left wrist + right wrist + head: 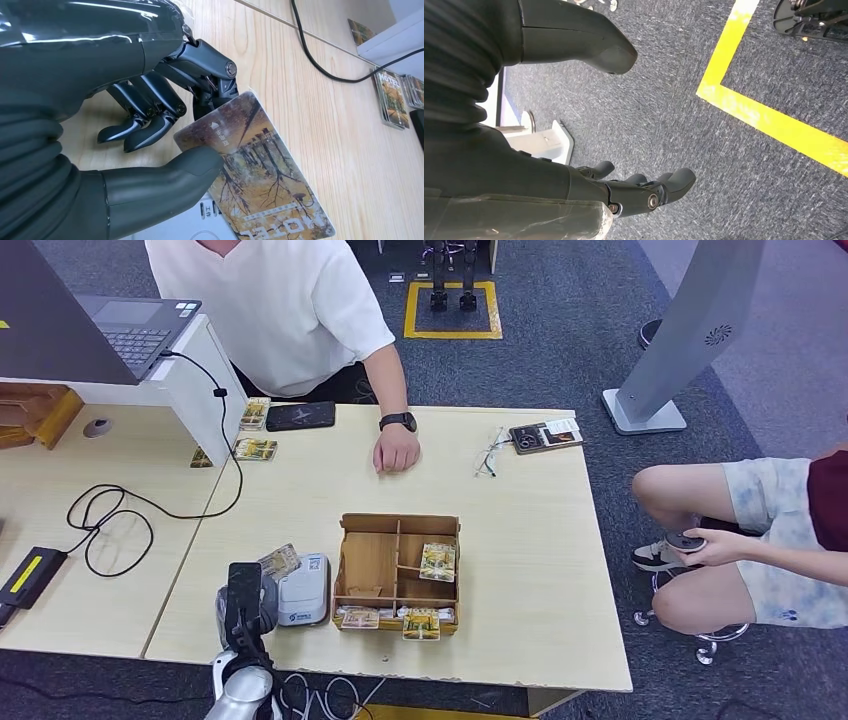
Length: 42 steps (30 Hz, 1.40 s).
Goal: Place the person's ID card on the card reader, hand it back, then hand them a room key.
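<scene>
My left hand (245,605) (150,125) pinches a card (260,175) (280,562) between thumb and fingers. The card is printed with brown trees and the word MOTEL. It sits tilted over the white card reader (303,592) (192,225) near the table's front edge; whether they touch I cannot tell. Right of the reader stands a wooden compartment box (368,565) with similar key cards (437,562) inside. A person in a white shirt rests a hand (396,450) on the table's far side. My right hand (634,192) hangs over the carpet, fingers apart, holding nothing.
A laptop (130,330) stands on a raised white shelf at the back left, with a black cable (110,520) looping across the table. A phone (300,416), card stacks (255,449) and glasses (490,455) lie along the far edge. Another person (760,530) sits at the right.
</scene>
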### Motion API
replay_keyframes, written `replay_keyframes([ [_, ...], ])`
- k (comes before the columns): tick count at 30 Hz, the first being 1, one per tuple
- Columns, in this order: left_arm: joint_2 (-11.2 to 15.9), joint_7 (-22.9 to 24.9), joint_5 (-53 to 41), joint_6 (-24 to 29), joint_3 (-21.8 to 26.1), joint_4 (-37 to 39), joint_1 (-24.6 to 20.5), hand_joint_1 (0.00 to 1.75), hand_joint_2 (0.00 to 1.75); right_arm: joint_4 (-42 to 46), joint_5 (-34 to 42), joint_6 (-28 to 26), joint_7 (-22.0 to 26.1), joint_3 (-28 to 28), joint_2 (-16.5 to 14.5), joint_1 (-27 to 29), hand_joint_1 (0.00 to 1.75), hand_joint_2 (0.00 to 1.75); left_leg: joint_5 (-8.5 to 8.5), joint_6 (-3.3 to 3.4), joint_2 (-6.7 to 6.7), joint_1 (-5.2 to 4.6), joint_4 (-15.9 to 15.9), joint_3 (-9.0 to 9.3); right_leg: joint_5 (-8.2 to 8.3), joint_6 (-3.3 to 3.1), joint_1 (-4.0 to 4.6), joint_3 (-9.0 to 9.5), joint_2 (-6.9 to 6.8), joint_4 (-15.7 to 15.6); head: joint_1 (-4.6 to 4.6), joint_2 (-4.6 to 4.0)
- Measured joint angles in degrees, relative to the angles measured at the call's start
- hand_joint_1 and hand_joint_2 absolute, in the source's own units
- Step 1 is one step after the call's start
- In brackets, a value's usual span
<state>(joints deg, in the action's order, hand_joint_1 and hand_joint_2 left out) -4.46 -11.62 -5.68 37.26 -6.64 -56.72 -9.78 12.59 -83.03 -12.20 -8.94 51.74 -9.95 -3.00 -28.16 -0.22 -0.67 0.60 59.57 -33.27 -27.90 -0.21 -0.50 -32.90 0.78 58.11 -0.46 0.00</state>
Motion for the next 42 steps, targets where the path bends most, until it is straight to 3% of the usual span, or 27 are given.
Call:
replay_keyframes([
  [11, -0.38, -3.91, 3.98, 1.10, 2.21, 3.83, -1.93, 1.75, 1.75, -0.02, -0.03, -0.24, 0.00, 0.00, 0.04, -0.02, 0.00, 1.75, 0.01, -0.01, -0.01, 0.00, -0.01, 0.18, 0.00, 0.00, 0.00, 0.18, -0.02, 0.01, 0.00, 0.00],
  [19, -2.20, -8.08, 1.11, 1.15, 7.96, 5.17, -2.49, 1.75, 1.75, -0.11, -0.26, -0.42, -0.03, 0.00, 0.05, -0.03, 0.00, 1.75, 0.01, -0.01, -0.01, 0.00, -0.01, 0.20, 0.00, 0.00, 0.00, 0.21, -0.02, 0.01, 0.00, 0.00],
  [24, -4.87, -11.96, -5.08, 1.15, 16.64, 5.94, -3.24, 1.75, 1.75, -0.15, -0.93, -0.43, -0.06, -0.02, 0.05, -0.06, 0.00, 1.75, 0.01, -0.01, 0.00, 0.01, -0.01, 0.19, 0.00, 0.00, 0.00, 0.19, -0.01, 0.01, 0.00, 0.00],
  [29, -9.52, -20.31, -14.69, 1.15, 33.41, 6.10, -5.67, 1.75, 1.75, -0.16, -1.32, -0.42, -0.22, -0.14, 0.05, -0.15, 0.00, 1.75, 0.01, -0.01, 0.00, 0.01, -0.01, 0.18, 0.00, 0.00, 0.01, 0.18, 0.00, 0.01, 0.01, 0.00],
  [35, -13.04, -27.64, -15.13, 1.15, 48.33, 5.55, -7.74, 1.75, 1.75, -0.17, -2.05, -0.26, -0.24, -0.44, 0.05, -0.45, 0.00, 1.75, 0.01, -0.01, 0.00, 0.01, -0.01, 0.17, 0.00, 0.00, 0.01, 0.17, 0.03, 0.01, 0.01, 0.00],
  [38, -13.81, -28.26, -11.69, 1.15, 51.76, 3.59, -7.44, 1.75, 1.75, -0.17, -2.05, -0.15, -0.33, -0.56, 0.05, -0.52, 0.00, 1.75, 0.00, -0.01, 0.00, 0.01, -0.01, 0.16, -0.01, 0.00, 0.01, 0.15, 0.03, 0.01, 0.00, 0.00],
  [42, -14.29, -28.42, -7.64, 1.15, 52.39, 0.40, -6.42, 1.75, 1.75, -0.17, -2.05, -0.12, -0.40, -0.76, 0.05, -0.61, 0.00, 1.75, 0.00, -0.01, -0.01, 0.01, -0.01, 0.14, -0.01, 0.00, 0.01, 0.14, 0.01, 0.01, 0.00, 0.00],
])
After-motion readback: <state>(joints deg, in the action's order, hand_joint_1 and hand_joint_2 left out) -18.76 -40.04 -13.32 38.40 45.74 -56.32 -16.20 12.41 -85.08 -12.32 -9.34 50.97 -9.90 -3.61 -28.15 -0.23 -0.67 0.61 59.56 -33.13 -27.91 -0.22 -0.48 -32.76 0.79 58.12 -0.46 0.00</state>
